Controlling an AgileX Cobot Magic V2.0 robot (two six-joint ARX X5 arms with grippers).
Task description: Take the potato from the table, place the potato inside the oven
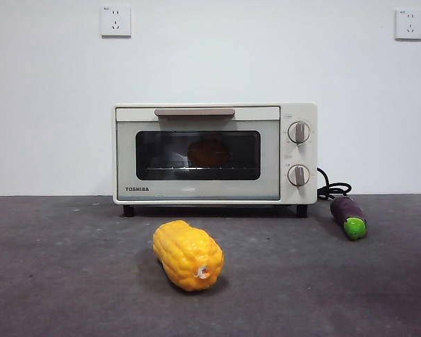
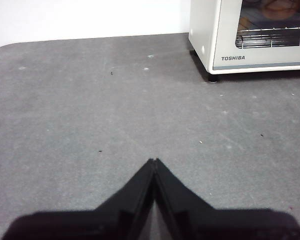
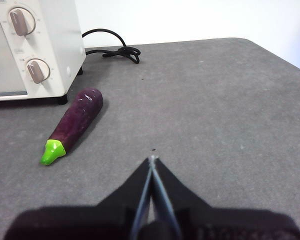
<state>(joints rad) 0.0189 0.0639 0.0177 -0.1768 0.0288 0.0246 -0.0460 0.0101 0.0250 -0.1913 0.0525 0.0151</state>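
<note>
The potato [image 1: 208, 152] shows as an orange-brown lump behind the dark glass of the oven [image 1: 196, 193], resting on the wire rack; the door is closed. The left wrist view catches the same potato [image 2: 277, 7] through the glass of the oven [image 2: 205, 30]. My left gripper [image 2: 153, 161] is shut and holds nothing, hovering over bare table [image 2: 90, 110] to the left of the oven. My right gripper [image 3: 151, 159] is shut too, empty, above the table [image 3: 230, 100] to the right of the oven [image 3: 55, 45]. Neither gripper appears in the front view.
A bumpy yellow corn cob [image 1: 188, 254] lies on the table in front of the oven. A purple eggplant [image 1: 349, 215] with a green tip lies right of the oven; the eggplant [image 3: 74, 123] is near my right gripper. The black cord [image 3: 114, 48] coils behind it.
</note>
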